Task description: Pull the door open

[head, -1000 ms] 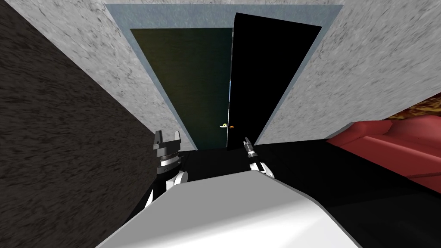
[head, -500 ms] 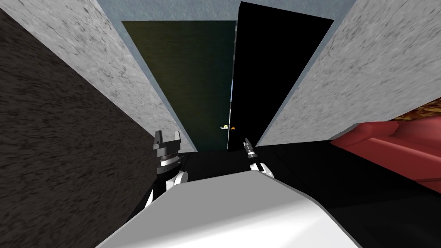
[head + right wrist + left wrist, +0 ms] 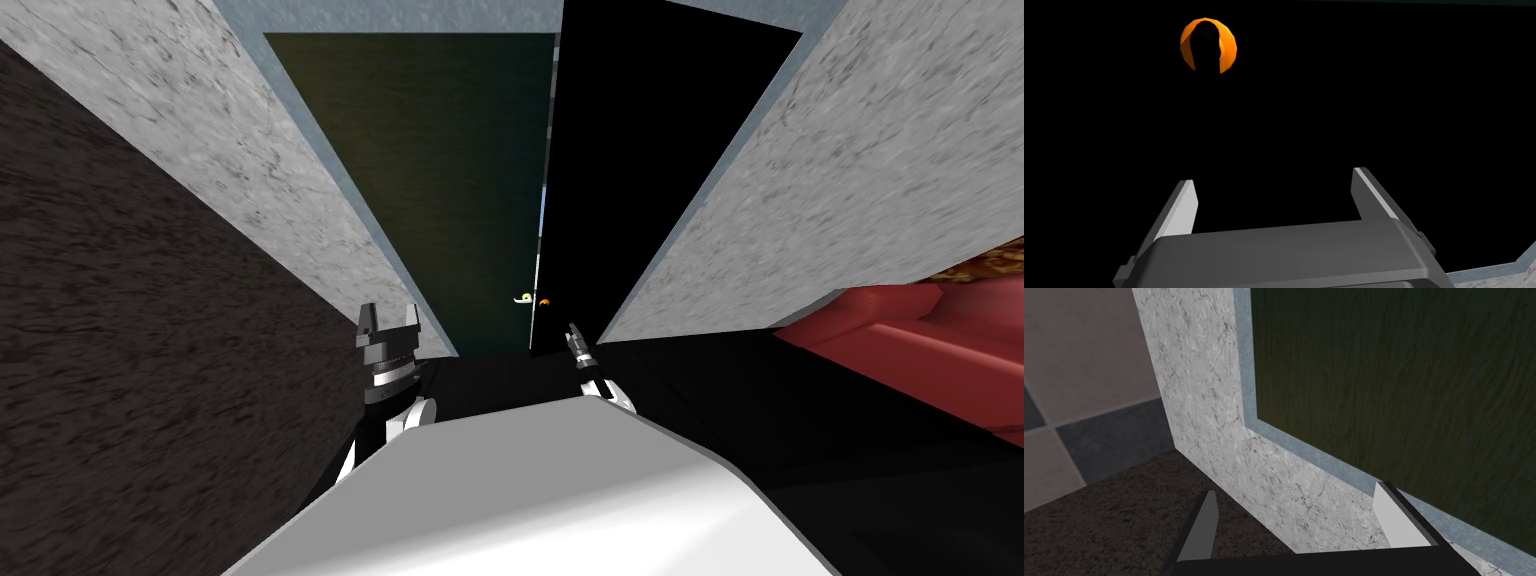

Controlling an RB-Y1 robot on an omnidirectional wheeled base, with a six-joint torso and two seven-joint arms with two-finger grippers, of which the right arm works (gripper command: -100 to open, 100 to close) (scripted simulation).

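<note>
Head view: the door's black right leaf is standing ajar, its left leaf shut, a flat dark green panel with fine wood grain running across its width. Its left edge is lying against the left jamb. Its free edge is running down the middle of the opening. Right of that edge the black leaf [image 3: 650, 170] is taking up the rest of the opening as far as the right jamb. A narrow, flat blue-grey frame [image 3: 1245, 363] is bordering the panel. Marbled light grey wall [image 3: 800, 200] is splaying out on both sides. A dark coarse-speckled surface [image 3: 120, 350] is closing in on the far left. A red sofa [image 3: 900, 340] is sitting to the right, well apart from the door, across a floor [image 3: 720, 400] drawn black.

A small pale yellow lever [image 3: 520, 298] is sticking out of the near face at the free edge. Right wrist view is catching an orange piece [image 3: 1229, 45], a rounded disc with a black silhouette across its centre. In the head view it is sitting just right of the lever, past the green leaf's edge.

The right pincer [image 3: 574, 332] is hanging near the lever, on its right and nearer side, apart from it. Its fingers are spread with nothing between them, pointing at the black leaf. The left pincer [image 3: 388, 322] is hovering by the left jamb, likewise spread and empty, pointing at the marbled wall beside the frame.
</note>
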